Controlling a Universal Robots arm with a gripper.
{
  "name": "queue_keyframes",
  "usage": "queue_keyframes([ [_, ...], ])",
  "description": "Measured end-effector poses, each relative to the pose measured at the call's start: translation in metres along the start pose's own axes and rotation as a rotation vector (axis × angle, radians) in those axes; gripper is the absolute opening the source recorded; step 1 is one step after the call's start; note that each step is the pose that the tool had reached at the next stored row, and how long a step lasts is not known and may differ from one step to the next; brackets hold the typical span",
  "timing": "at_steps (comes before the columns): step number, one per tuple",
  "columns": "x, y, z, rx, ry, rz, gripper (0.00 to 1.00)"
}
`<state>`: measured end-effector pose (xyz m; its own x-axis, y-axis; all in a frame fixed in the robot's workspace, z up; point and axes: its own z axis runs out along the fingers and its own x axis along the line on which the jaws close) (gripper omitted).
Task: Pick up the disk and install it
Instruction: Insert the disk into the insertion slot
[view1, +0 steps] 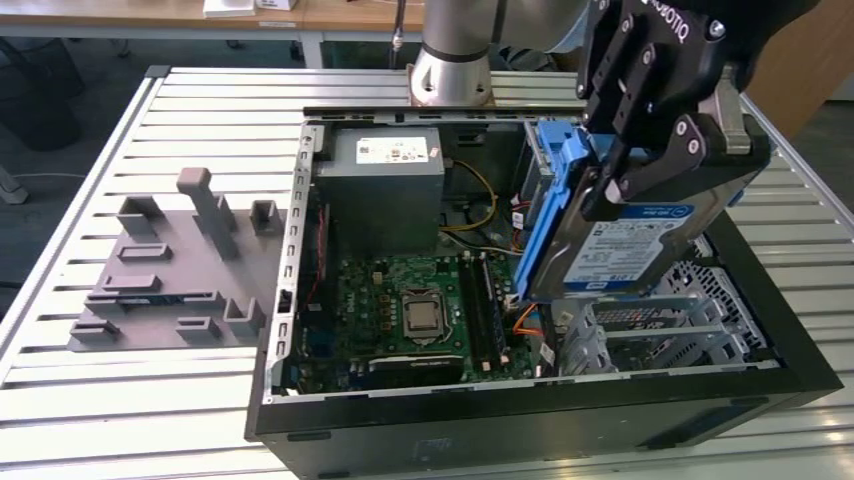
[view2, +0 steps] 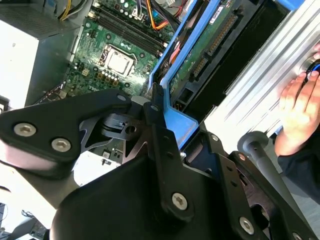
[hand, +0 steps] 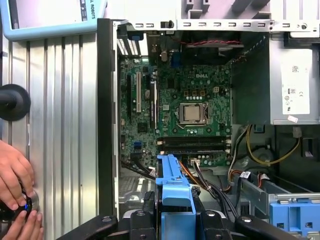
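The disk (view1: 627, 245), a silver drive with a blue-and-white label and blue side rails, hangs tilted on edge above the open computer case (view1: 534, 420), over the side at the exterior view's right. My black gripper (view1: 661, 175) is shut on its upper part. In both wrist views the disk's blue rail (hand: 172, 182) (view2: 177, 125) sits clamped between the fingers of the gripper (hand: 174, 206) (view2: 167, 127). Below it lie the motherboard (hand: 190, 105) and cables. A metal drive cage (view1: 654, 330) stands just under the disk's lower end.
A grey power-supply box (view1: 380, 180) fills the case's far corner. A grey fixture with upright pegs (view1: 174, 270) lies on the slatted table at the exterior view's left. A person's hand (hand: 15, 182) rests on a device beside the case. A blue latch piece (hand: 295, 212) sits inside the case.
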<state>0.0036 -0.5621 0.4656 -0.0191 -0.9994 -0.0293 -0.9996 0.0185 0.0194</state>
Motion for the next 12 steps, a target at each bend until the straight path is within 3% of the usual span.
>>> queue_keyframes([
  [6, 0.0058, -0.0043, 0.0022, 0.0000, -0.0001, 0.000, 0.36],
  [12, 0.0074, -0.0147, 0.0041, 0.0000, 0.0002, 0.000, 0.36],
])
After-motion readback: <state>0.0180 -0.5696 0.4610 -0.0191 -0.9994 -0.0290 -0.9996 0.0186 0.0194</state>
